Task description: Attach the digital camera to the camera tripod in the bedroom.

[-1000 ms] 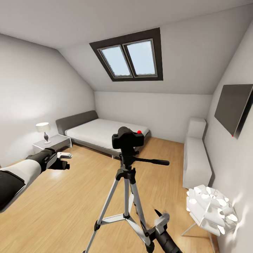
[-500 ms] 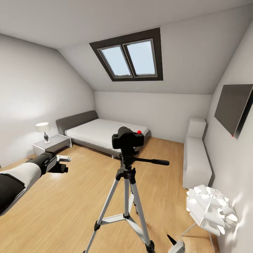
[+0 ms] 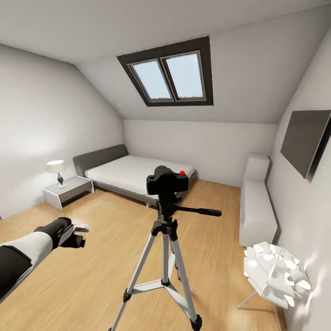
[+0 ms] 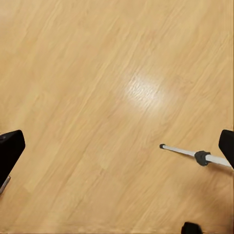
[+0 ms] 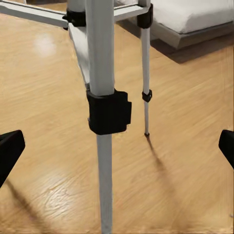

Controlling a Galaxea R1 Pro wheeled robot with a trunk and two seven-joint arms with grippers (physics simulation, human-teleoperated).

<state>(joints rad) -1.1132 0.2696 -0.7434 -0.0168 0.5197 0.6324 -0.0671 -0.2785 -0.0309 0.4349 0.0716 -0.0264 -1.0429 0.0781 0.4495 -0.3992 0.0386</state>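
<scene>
The black digital camera [image 3: 167, 180], red button up, sits on the head of the camera tripod [image 3: 165, 257] in the middle of the bedroom's wood floor. The pan handle sticks out to the right. My left gripper [image 3: 79, 233] hangs low to the tripod's left, well apart from it, open and empty. In the left wrist view its fingers [image 4: 10, 151] stand wide over bare floor, with a tripod leg [image 4: 195, 155] at the side. In the right wrist view my right gripper [image 5: 117, 146] is open, facing a silver tripod leg [image 5: 105, 107] with a black clamp, not touching it.
A grey-framed bed [image 3: 138, 172] stands at the back, a nightstand [image 3: 69, 188] with a small lamp to its left. A white shelf unit [image 3: 256, 207] lines the right wall under a dark panel [image 3: 305, 140]. A white perforated lamp [image 3: 276, 271] stands near the tripod's right.
My left arm has sunk lower and slightly leftward. My right gripper has dropped out of the head view's bottom edge. Camera and tripod have not moved.
</scene>
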